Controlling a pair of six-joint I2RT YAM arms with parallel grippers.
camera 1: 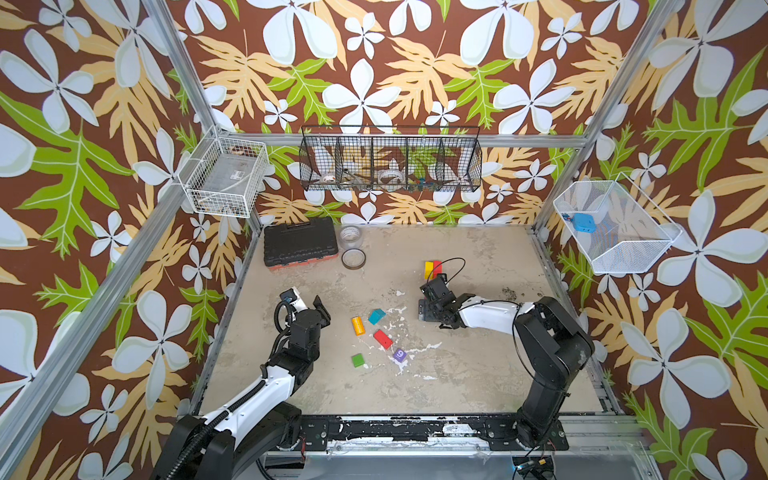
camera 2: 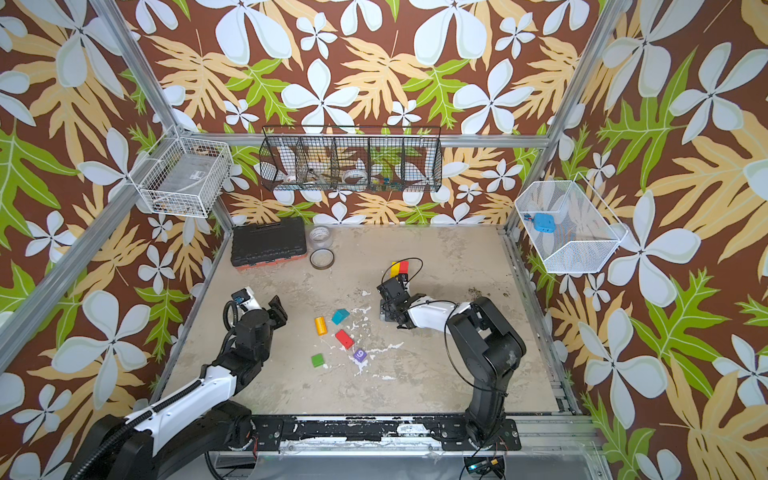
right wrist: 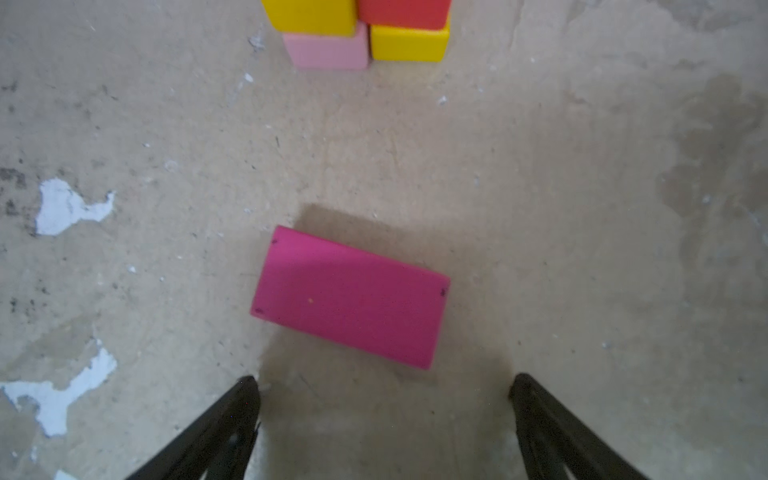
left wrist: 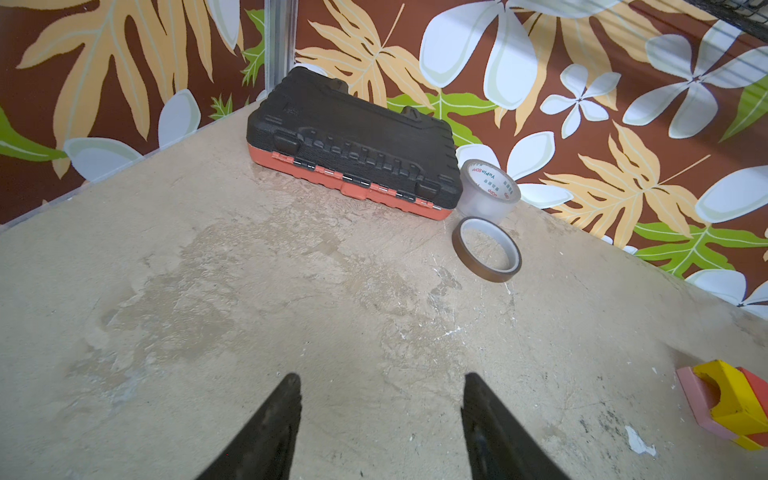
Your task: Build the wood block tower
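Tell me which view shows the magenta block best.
Right wrist view: the magenta block lies flat and whole in frame, just ahead of the open right gripper, short of the tower. In both top views that gripper's arm hides it. The left wrist view does not include it.

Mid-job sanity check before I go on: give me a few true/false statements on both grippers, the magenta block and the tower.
1. The right gripper grips the magenta block. False: its jaws stand open and the block lies free ahead of them, short of the tower.
2. The left gripper is open and empty. True.
3. The teal block tops the tower. False: it lies on the table near the loose red block, apart from the tower.
4. The tower's bottom layer is a pink block beside a yellow block. True.
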